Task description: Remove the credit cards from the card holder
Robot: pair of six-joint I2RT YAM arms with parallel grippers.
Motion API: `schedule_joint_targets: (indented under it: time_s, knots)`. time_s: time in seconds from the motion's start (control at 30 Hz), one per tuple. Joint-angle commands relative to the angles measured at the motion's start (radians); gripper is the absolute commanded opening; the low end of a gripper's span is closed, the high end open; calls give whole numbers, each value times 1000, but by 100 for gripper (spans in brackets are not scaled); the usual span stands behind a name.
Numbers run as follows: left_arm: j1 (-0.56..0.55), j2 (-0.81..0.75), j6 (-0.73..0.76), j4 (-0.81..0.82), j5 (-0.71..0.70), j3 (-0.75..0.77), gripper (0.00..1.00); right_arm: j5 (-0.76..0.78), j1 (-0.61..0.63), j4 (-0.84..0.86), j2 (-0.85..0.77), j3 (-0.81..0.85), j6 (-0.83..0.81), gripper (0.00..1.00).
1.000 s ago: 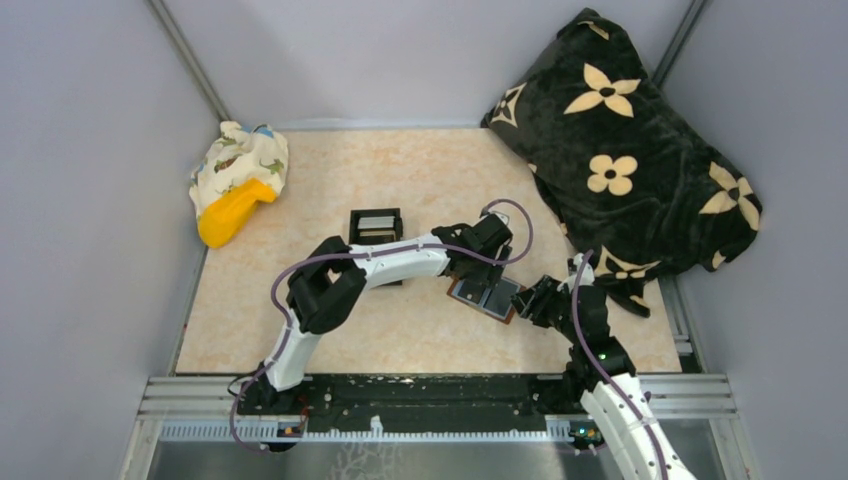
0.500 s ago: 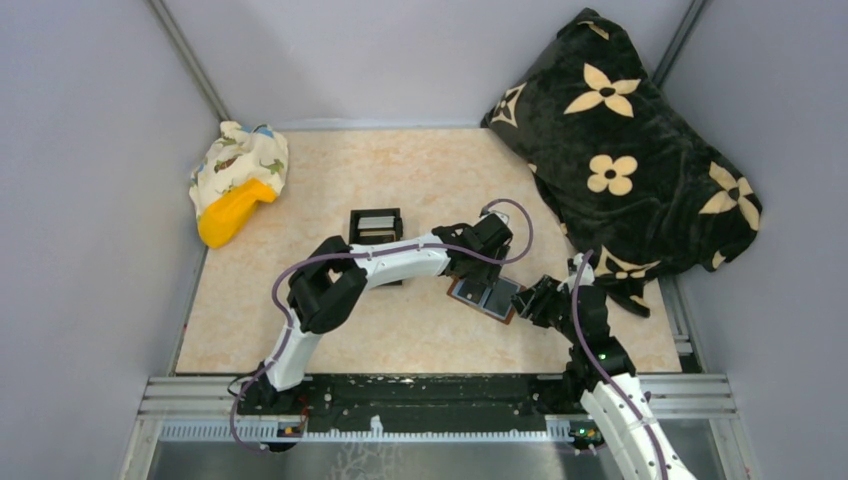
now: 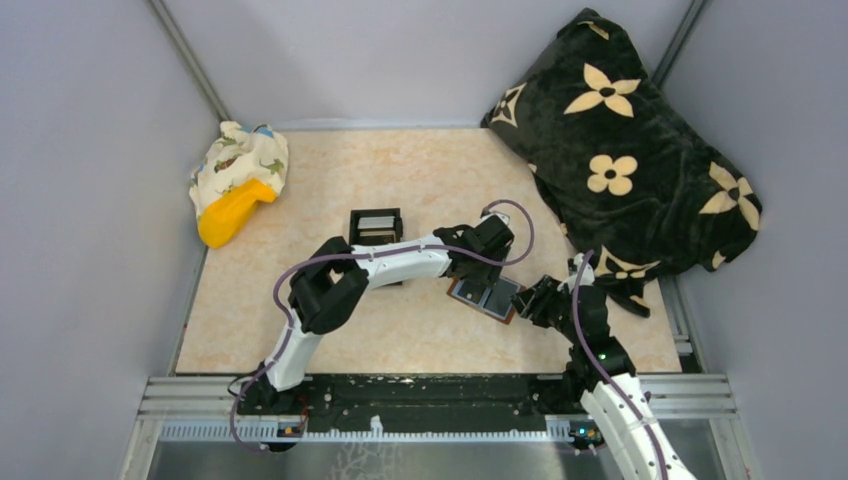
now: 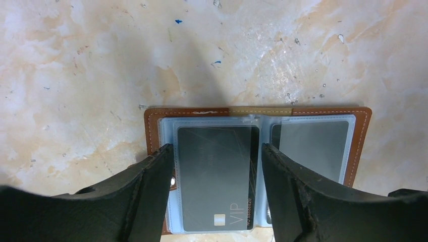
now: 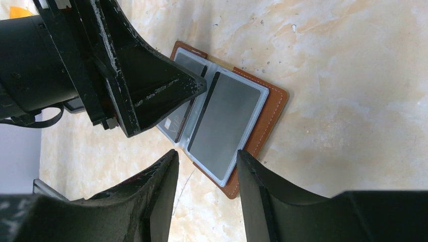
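Bench [image 4: 75, 60]: smooth stone-pattern surface with beige marbling, low sheen, fine specks and scratches.
Card holder [image 4: 323, 111]: brown leather-look cover, matt, with a pale stitched edge. Clear glossy plastic sleeves [image 4: 168, 132] inside.
Card [image 4: 214, 171]: dark grey plastic, satin, with hairline scratches.
Left jaws and right jaws: black matt plastic, scuffed pale on the edges.
Far right corner: blanket [image 3: 620, 130], black plush pile.
Far left corner: printed cloth [image 3: 245, 160], soft and creased.

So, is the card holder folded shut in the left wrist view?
No, the card holder lies spread open, showing a VIP card and a second dark card inside.
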Motion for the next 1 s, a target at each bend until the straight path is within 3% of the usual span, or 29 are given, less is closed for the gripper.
schedule_joint_targets:
  time_s: [0.0, 0.17, 0.57, 0.97]
  knots:
    - [2, 70, 1, -32, 9, -18, 68, -3, 6, 44, -6, 23, 11, 47]
    - [2, 80, 2, -36, 6, -23, 64, -4, 6, 48, -5, 21, 12, 46]
    - [2, 105, 7, -54, -20, -35, 71, -3, 6, 68, 16, 19, 10, 46]
    - [2, 121, 1, -56, -34, -65, 57, -10, 6, 93, 34, 16, 9, 46]
